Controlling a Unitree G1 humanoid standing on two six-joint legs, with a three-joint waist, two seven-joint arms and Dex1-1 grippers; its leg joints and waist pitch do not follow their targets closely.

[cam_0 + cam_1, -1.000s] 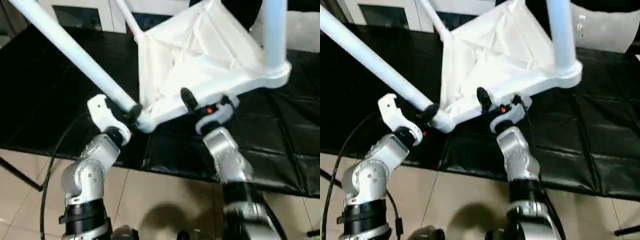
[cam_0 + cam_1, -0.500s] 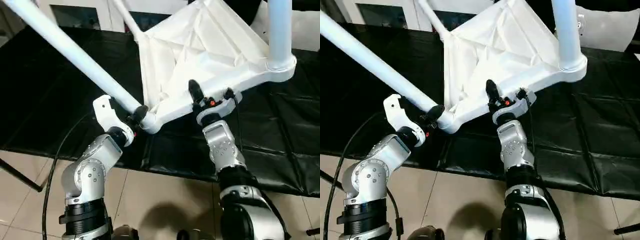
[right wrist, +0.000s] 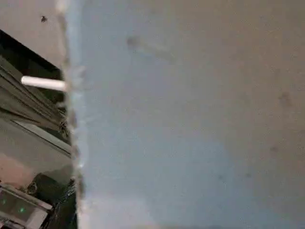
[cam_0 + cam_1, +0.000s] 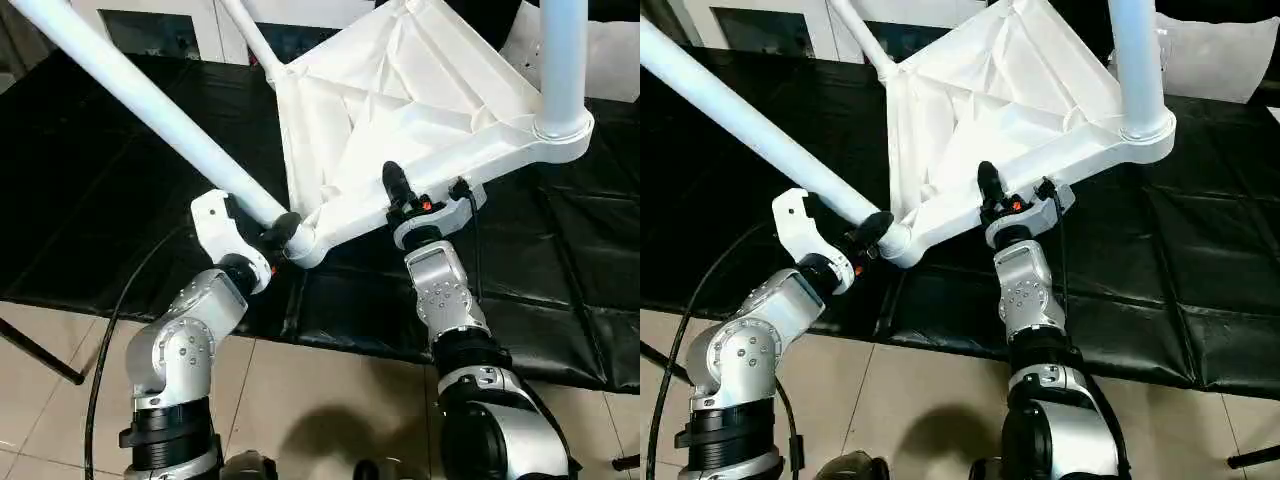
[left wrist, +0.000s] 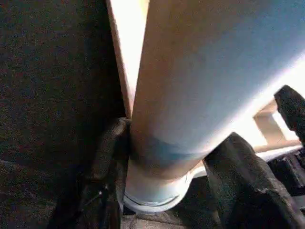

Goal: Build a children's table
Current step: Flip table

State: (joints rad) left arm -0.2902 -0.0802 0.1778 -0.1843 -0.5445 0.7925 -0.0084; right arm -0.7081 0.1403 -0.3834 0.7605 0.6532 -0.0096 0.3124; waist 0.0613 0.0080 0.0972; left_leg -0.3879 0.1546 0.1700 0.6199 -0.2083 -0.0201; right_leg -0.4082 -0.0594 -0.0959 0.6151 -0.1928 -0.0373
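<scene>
**A:** Found the children's table (image 4: 400, 90) tipped up, ribbed underside showing, over the black surface (image 4: 100, 200). Counted three legs seated in corner sockets: the near leg (image 4: 150, 105), the far leg (image 4: 250, 35) and the upright leg (image 4: 562, 60).

**B:** Couldn't see the fourth corner, cut off at the top. Judged it mostly done, with maybe one leg left, plus setting it on its feet.

**A:** Caught the left gripper (image 4: 272, 228) at the base of the near leg, jaws closed on the tube just above the socket.

**B:** Confirmed from the left wrist view: black fingers (image 5: 107, 162) pressed on either side of the tube, hard to read from the head views.

**A:** Spotted the right gripper (image 4: 400, 195) at the rim (image 4: 345, 218), between two corners. Couldn't tell whether gripping or merely close.

**B:** Got mostly blank white plastic from the right wrist view. Needed the head views to place it at all.
</scene>
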